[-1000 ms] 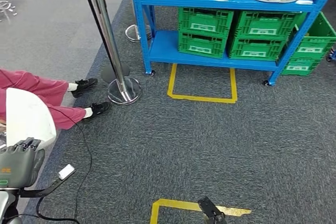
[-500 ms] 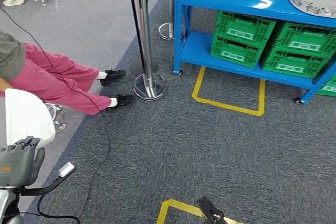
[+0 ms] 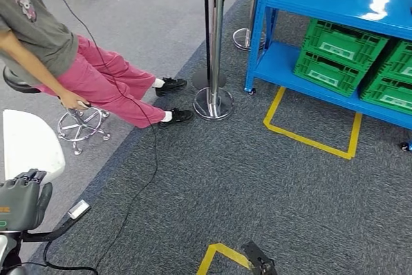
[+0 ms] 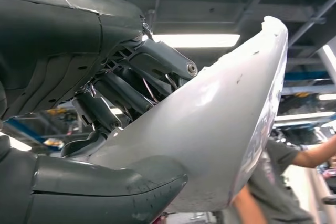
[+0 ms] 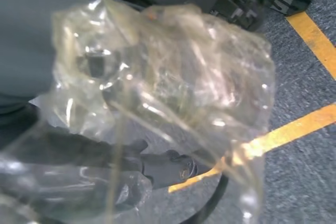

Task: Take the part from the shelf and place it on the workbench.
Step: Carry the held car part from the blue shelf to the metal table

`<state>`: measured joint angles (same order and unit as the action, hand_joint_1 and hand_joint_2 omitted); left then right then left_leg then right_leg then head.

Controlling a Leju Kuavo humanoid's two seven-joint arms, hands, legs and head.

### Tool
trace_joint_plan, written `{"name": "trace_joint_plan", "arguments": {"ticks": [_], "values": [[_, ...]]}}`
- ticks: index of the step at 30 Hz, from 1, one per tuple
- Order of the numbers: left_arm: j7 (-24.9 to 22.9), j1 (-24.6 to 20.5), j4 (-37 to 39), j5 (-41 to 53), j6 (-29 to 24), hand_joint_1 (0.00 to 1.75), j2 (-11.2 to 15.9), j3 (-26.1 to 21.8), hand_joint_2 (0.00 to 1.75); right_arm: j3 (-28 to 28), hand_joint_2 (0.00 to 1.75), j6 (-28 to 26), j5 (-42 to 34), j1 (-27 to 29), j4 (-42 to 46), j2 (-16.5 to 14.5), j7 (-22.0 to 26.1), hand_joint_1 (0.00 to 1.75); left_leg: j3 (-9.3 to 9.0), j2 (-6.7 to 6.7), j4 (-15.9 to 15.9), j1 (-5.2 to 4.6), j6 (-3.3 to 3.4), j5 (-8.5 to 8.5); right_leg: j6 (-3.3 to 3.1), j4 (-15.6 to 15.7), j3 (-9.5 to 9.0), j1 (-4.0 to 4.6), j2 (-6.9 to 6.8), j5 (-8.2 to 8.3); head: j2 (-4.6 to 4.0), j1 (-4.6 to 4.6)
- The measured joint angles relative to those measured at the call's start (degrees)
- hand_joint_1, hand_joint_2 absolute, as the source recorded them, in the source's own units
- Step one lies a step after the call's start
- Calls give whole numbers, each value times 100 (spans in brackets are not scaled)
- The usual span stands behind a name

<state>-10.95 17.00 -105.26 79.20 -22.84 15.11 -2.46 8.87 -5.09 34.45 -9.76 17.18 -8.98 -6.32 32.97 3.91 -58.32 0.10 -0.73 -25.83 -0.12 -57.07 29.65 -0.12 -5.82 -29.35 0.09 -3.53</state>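
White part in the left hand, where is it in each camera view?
Head view: white part at the left edge, above the left hand.
Left wrist view: the part fills the middle, gripped by that hand.
Right wrist view: not in it.
Shared landmark: the person in the grey shirt, head and left wrist views.

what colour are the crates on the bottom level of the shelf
The crates are green, with pale labels on their sides; they sit on the blue shelf. Best seen in the head view.

Seated person (image 3: 73,56) and stanchion (image 3: 214,49) block left; open carpet (image 3: 272,185) ahead
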Motion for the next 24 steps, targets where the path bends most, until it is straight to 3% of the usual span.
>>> {"name": "trace_joint_plan", "arguments": {"ticks": [1, 3, 5, 7, 9, 10, 11, 12, 14, 16, 18, 19, 21, 22, 24], "values": [[0, -1, 0, -2, -2, 175, -1, -3, 175, 5, 0, 0, 0, -4, 0, -1, 2, 0, -25, 28, 79, -25, 38, -17, 28, 2, -10, 10, -57, -9, 0, 4], [1, 13, 0, -6, -6, 175, -2, -11, 175, 19, 0, 0, 1, -13, 8, -3, 5, 0, -6, -114, 106, -26, 111, 7, 95, 10, -28, 7, -132, -30, 0, 9], [4, 13, 0, -13, -11, 175, -4, -21, 175, 27, 0, 1, 3, -19, 21, -4, 14, 0, -9, -242, 147, 3, 182, 48, 159, -168, 47, -11, 115, -180, 0, 23], [7, -4, 0, -29, -15, 175, -12, -24, 175, 28, 0, 3, 4, -9, 26, -3, 21, 0, 6, -371, 163, 20, 233, 77, 188, -814, 352, -22, 468, -533, 0, 39], [8, -8, 0, -45, -14, 175, -22, -22, 175, 28, 0, 5, 4, 19, 26, 1, 19, 0, 27, -521, 159, 17, 251, 85, 194, -1526, 719, -22, 564, -787, 0, 39], [9, -5, 0, -48, -14, 175, -26, -22, 175, 28, 0, 5, 4, 30, 26, 2, 18, 0, 29, -600, 157, 16, 252, 87, 195, -1643, 801, -22, 572, -756, 0, 39], [9, -4, 0, -48, -13, 175, -32, -21, 175, 28, 0, 5, 4, 34, 26, 2, 18, 0, 23, -683, 155, 16, 249, 87, 192, -1522, 772, -26, 583, -605, 0, 39], [10, -3, 0, -48, -13, 175, -39, -21, 175, 28, 0, 5, 4, 33, 26, 2, 18, 0, 12, -765, 153, 18, 243, 86, 184, -1202, 643, -34, 621, -376, 0, 39], [13, -10, 0, -48, -13, 175, -48, -20, 175, 28, 0, 4, 4, 27, 26, 2, 18, 0, 6, -919, 137, 18, 205, 80, 165, -400, 302, -72, 883, -6, 0, 37], [15, -18, 0, -54, -15, 175, -49, -22, 175, 29, 0, 7, 5, 20, 27, 2, 18, 0, 45, -1050, 123, 25, 134, 92, 148, -28, 115, -89, 1075, 66, 0, 35], [16, -6, 0, -61, -17, 175, -47, -35, 175, 29, 0, 8, 6, 11, 28, -1, 18, 0, 93, -1163, 128, 51, 56, 123, 106, 1, 74, -76, 982, 66, 0, 35], [16, 4, 0, -62, -19, 175, -46, -43, 175, 29, 0, 7, 8, 7, 30, -2, 18, 0, 118, -1099, 99, 53, 24, 109, 72, 14, 66, -77, 913, 80, 0, 31], [17, -4, 0, -67, -22, 175, -44, -56, 175, 30, 0, 8, 13, 5, 31, -5, 20, 0, 279, -774, -236, 43, -27, -95, 2, 46, 45, -86, 749, 96, 0, 1], [17, -13, 0, -72, -23, 175, -46, -56, 175, 30, 0, 9, 15, 11, 31, -4, 21, 0, 435, -585, -565, 42, -51, -268, -21, 48, 40, -78, 666, 91, 0, -15], [19, -22, 1, -81, -23, 175, -50, -56, 175, 31, 0, 11, 15, 30, 31, 1, 22, 0, 787, -454, -1289, 67, -92, -560, -45, 47, 36, -61, 487, 69, 0, -23]]}}
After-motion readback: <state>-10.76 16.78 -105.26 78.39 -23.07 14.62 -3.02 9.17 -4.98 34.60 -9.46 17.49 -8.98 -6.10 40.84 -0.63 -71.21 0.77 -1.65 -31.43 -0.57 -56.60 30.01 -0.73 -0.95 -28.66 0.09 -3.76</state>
